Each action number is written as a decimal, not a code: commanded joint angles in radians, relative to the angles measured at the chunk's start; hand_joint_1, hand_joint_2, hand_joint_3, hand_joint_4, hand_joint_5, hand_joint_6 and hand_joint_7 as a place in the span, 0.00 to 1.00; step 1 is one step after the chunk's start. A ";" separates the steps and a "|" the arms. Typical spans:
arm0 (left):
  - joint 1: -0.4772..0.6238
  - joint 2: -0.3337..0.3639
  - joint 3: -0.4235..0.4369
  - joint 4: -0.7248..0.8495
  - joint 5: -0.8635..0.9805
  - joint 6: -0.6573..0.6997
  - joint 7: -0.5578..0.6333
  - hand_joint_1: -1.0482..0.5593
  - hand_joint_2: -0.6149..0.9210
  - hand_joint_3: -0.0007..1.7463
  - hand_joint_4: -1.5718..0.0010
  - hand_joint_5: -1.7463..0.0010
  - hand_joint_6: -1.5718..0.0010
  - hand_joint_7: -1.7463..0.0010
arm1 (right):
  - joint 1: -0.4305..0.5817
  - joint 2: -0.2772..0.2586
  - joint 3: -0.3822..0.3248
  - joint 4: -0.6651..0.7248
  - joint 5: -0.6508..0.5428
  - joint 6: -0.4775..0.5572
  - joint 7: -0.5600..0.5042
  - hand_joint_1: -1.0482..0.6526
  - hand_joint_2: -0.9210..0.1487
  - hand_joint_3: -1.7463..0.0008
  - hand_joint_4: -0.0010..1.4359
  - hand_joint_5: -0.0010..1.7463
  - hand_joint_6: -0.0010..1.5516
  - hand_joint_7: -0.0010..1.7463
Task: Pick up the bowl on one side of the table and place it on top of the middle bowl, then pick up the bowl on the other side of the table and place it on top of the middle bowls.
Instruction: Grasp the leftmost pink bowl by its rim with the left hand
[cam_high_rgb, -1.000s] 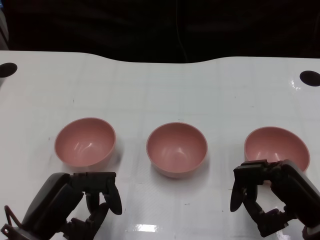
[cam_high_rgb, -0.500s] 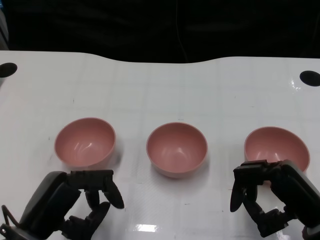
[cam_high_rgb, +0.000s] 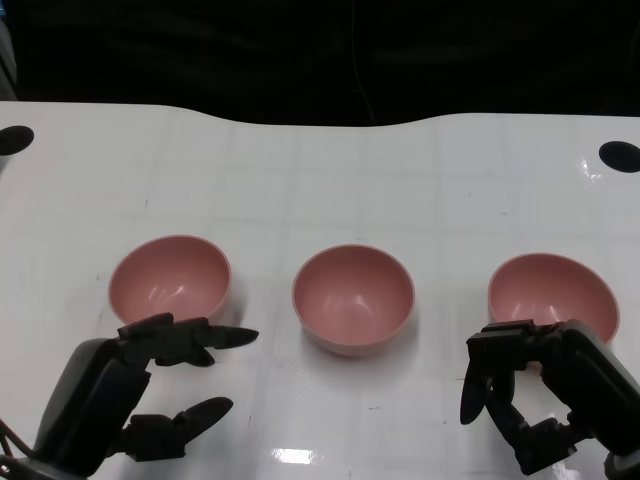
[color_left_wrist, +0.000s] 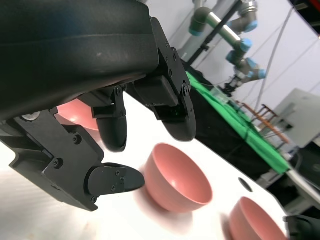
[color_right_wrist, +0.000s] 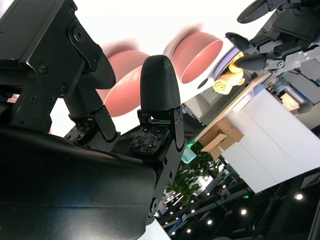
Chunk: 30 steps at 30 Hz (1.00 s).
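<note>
Three pink bowls stand in a row on the white table (cam_high_rgb: 320, 180): the left bowl (cam_high_rgb: 170, 283), the middle bowl (cam_high_rgb: 353, 297) and the right bowl (cam_high_rgb: 552, 293). My left hand (cam_high_rgb: 150, 385) is just in front of the left bowl, holding nothing; its fingers (cam_high_rgb: 215, 338) stretch out level near the bowl's front rim, the thumb lower down. My right hand (cam_high_rgb: 525, 400) sits at the right bowl's front edge with bent fingers closed and nothing in them. The left wrist view shows the middle bowl (color_left_wrist: 177, 180) and the right bowl (color_left_wrist: 255, 222) beyond my fingers (color_left_wrist: 175, 115).
Two black round holes mark the table's far corners, one at the left (cam_high_rgb: 15, 139) and one at the right (cam_high_rgb: 619, 155). The far edge of the table curves inward against a dark background. White tabletop separates the bowls.
My left hand's fingers have uncurled and stretched out toward the left bowl's front rim, and the thumb has dropped away from them. The right hand and all three bowls have stayed put.
</note>
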<state>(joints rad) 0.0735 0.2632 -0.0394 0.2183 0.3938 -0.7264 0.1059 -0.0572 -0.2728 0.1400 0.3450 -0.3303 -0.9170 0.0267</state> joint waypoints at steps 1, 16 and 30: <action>0.014 0.005 0.013 -0.024 0.027 0.029 0.029 0.52 0.92 0.12 0.74 0.48 0.58 0.96 | 0.006 -0.007 -0.002 -0.005 0.005 -0.001 -0.001 0.77 0.77 0.07 0.67 0.97 0.61 0.73; 0.066 -0.024 -0.046 -0.438 0.455 0.577 -0.012 0.37 0.98 0.01 0.97 0.60 0.80 0.99 | 0.011 -0.006 -0.004 -0.010 0.010 0.002 -0.002 0.77 0.77 0.06 0.68 0.97 0.61 0.74; -0.045 -0.027 -0.172 -0.425 0.702 0.882 -0.108 0.33 1.00 0.01 0.93 0.63 0.79 1.00 | 0.014 -0.004 -0.002 -0.020 0.012 0.014 0.001 0.78 0.77 0.07 0.67 0.97 0.60 0.74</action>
<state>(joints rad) 0.0481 0.2301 -0.2038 -0.2261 1.0756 0.1257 0.0212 -0.0489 -0.2725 0.1401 0.3323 -0.3295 -0.9102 0.0272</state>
